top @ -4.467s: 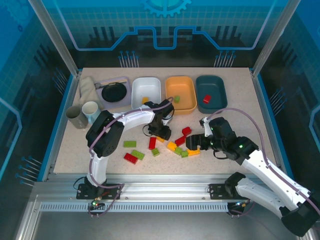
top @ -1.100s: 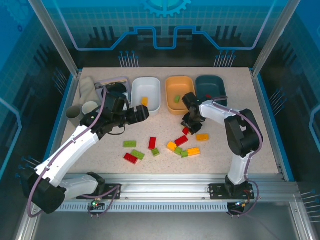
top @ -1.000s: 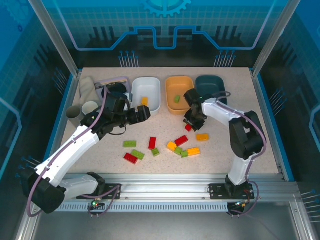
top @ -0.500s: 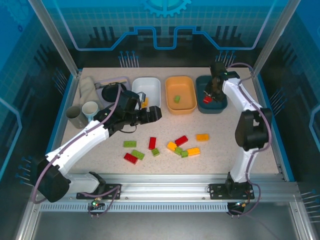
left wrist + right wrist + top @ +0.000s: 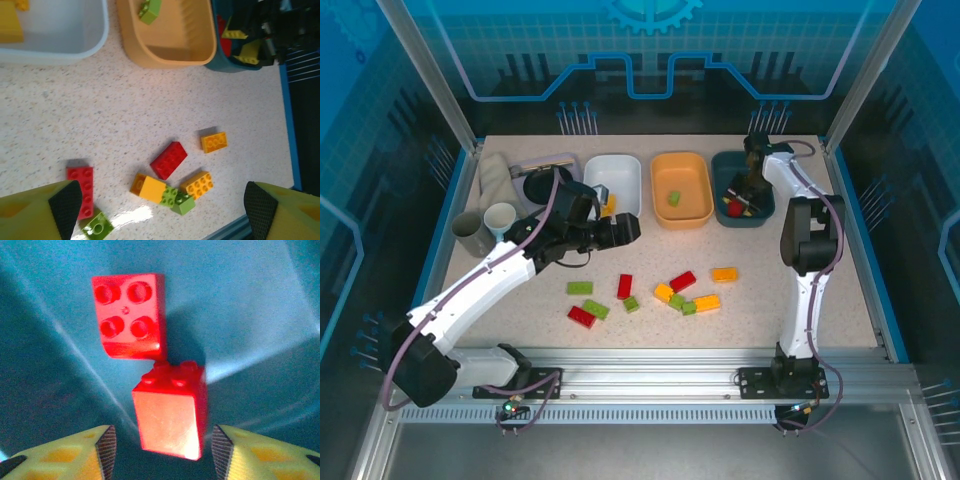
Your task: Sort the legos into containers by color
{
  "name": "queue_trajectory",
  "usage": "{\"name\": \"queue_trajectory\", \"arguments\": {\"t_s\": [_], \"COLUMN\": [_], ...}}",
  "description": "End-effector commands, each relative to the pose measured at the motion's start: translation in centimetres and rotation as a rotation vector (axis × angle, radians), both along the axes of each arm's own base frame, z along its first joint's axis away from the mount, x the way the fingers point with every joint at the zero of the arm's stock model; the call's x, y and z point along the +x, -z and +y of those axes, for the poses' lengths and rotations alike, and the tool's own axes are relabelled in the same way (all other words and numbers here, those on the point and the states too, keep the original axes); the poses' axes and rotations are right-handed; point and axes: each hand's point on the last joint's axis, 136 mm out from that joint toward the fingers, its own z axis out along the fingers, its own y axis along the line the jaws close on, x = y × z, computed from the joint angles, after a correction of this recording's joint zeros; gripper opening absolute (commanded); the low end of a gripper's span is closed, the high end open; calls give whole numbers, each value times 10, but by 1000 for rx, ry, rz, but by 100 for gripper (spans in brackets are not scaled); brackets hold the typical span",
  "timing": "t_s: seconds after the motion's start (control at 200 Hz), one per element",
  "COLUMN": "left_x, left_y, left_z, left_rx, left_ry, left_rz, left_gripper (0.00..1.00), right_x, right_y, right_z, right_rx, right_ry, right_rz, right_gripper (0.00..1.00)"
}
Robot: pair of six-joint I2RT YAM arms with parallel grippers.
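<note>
Speckled beige table, matte, with blue trim along its left and right edges. An aluminium rail ran across the near edge, grey plate below it. Two slanted aluminium posts rose from the far corners. Back wall was a blue panel with grid pattern, angular line art and a gear logo. Side panels blue too, darker. Lighting even; soft glare patch on the table in the left wrist view.
</note>
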Motion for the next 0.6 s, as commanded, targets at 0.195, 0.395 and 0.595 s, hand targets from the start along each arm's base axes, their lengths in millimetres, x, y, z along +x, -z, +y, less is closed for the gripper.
{"name": "queue_trajectory", "arguments": {"t_s": [0.195, 0.395, 0.595], "left_x": [-51, -68, -72], "left_y": [65, 106, 143], "left_z": [81, 109, 111], "left_rx": [255, 281, 406], "left_ry": [-291, -352, -176], "left_rz": [326, 485, 558], "left_gripper": [87, 90, 99], "right_x": [4, -33, -120], "right_y": [-84, -154, -127], "right_z": [15, 96, 174], "right_rx": [-26, -67, 65], "right_ry": [-79, -400, -651], "right_rz": [-176, -503, -506], "right_gripper": [65, 77, 84]}}
